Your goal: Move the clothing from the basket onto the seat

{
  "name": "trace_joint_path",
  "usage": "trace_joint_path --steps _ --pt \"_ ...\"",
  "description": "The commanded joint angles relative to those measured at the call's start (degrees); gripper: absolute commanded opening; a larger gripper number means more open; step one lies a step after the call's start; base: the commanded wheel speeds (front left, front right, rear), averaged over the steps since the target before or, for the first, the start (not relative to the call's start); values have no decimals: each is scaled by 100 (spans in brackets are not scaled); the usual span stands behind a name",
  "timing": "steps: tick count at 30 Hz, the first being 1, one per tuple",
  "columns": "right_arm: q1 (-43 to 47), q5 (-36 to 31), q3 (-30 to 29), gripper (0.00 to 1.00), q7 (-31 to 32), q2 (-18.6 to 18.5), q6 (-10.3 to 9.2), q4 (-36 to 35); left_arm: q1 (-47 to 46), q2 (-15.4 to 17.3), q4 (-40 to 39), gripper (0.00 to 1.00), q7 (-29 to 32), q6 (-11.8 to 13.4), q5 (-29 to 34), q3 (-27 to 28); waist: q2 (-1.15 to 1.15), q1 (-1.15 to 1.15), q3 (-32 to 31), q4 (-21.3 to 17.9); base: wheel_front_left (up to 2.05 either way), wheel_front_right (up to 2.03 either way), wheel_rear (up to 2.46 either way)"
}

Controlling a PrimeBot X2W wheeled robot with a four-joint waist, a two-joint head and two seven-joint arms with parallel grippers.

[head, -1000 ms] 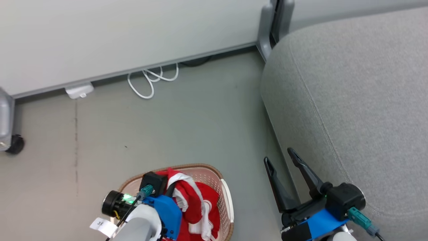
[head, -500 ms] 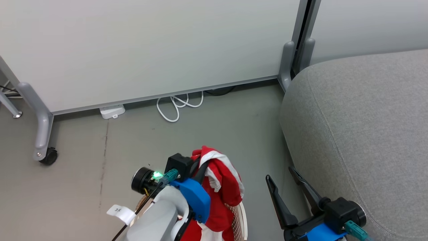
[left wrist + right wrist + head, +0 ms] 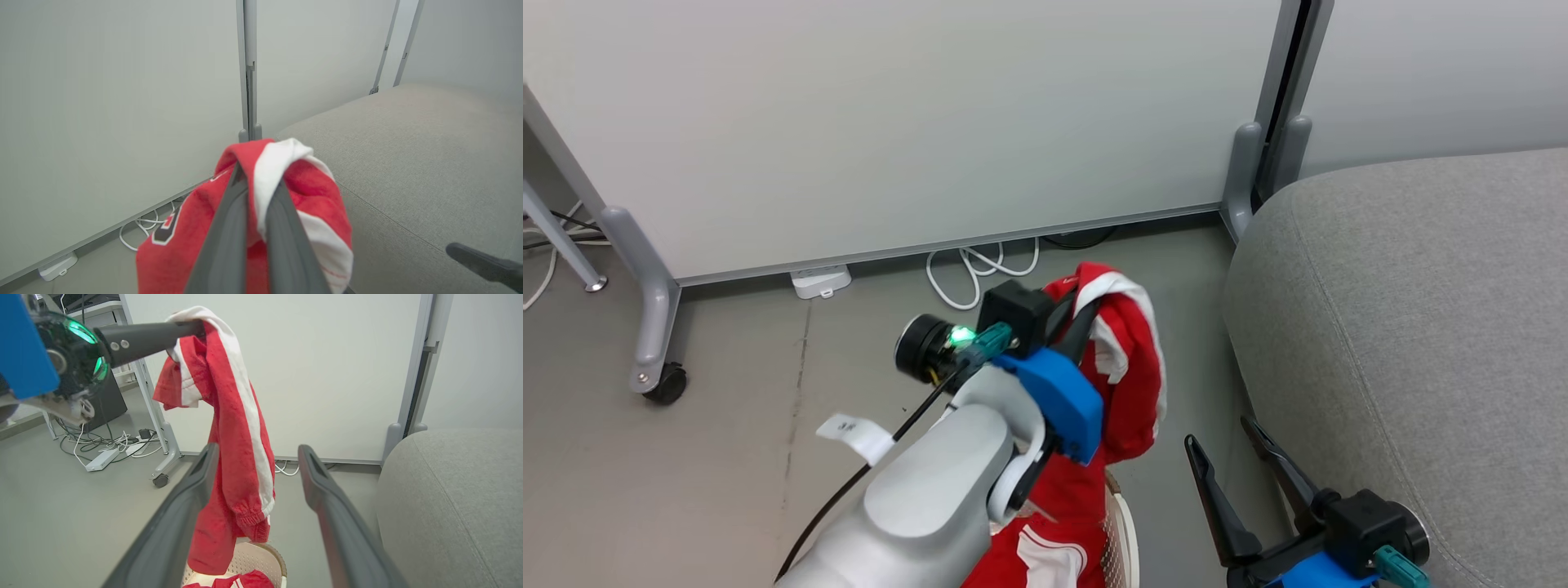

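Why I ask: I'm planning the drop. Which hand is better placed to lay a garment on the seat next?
Left. The left hand is shut on a red garment hanging over the basket, beside the seat. The right hand is open and empty, low by the seat's edge.

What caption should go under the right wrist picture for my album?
Left pincer holds red clothing over the basket, beside the grey seat.
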Motion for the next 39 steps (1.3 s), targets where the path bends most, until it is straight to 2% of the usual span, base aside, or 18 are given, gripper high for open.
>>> trace_joint_path --steps 1,7,17,24,39 --pt "68 -48 -27 100 -22 -14 3 -16 -168 -3 -112 0 43 78 -30 -91 0 0 2 22 0 0 0" --pt "63 -42 -44 100 -22 -14 3 -6 -428 0 -466 0 145 272 -249 -418 0 0 -14 57 0 0 0" --pt "81 -10 -78 100 -22 -14 3 4 -571 -1 -608 0 89 445 -635 -813 0 0 -35 46 0 0 0" --pt "51 -77 -161 100 -22 -14 3 58 -648 -1 -560 0 -7 496 -822 -995 0 0 -22 65 0 0 0" --pt "-582 -411 -283 100 82 -14 3 501 -840 -2 -429 0 -195 544 -1027 -1300 0 0 153 116 0 0 0"
